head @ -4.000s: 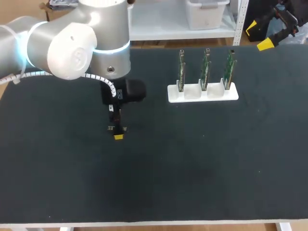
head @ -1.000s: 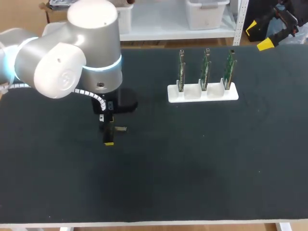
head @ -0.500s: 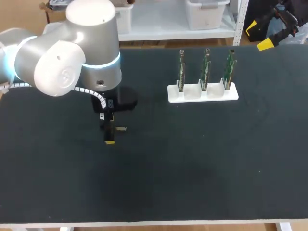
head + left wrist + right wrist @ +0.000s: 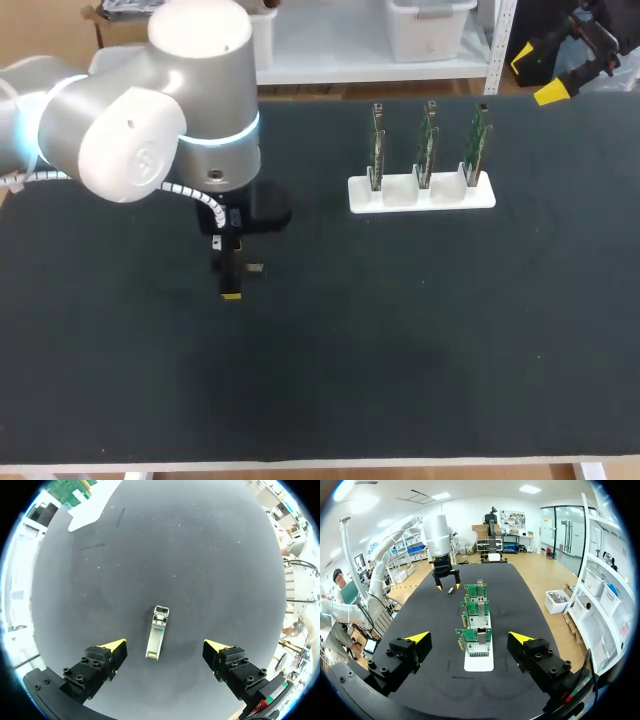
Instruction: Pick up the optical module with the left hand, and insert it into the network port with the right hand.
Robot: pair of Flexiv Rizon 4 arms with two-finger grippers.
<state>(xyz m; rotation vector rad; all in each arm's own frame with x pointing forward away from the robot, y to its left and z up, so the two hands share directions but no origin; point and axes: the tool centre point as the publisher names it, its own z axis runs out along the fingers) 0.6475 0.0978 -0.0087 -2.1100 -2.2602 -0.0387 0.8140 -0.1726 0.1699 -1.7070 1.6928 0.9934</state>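
optical module (image 4: pixel 157 639) lying within the wide-spread left tool (image 4: pixel 164 646), apparently untouched

Left wrist view: board rack (image 4: pixel 90 507), well ahead of the left claw (image 4: pixel 165 646), cut off by the rim. Head view: left arm (image 4: pixel 150 120) covers that claw's base and one fingertip; the claw hides part of the optical module (image 4: pixel 256 268). Right wrist view: module, far ahead of the right claw (image 4: pixel 470 637), too small to make out.
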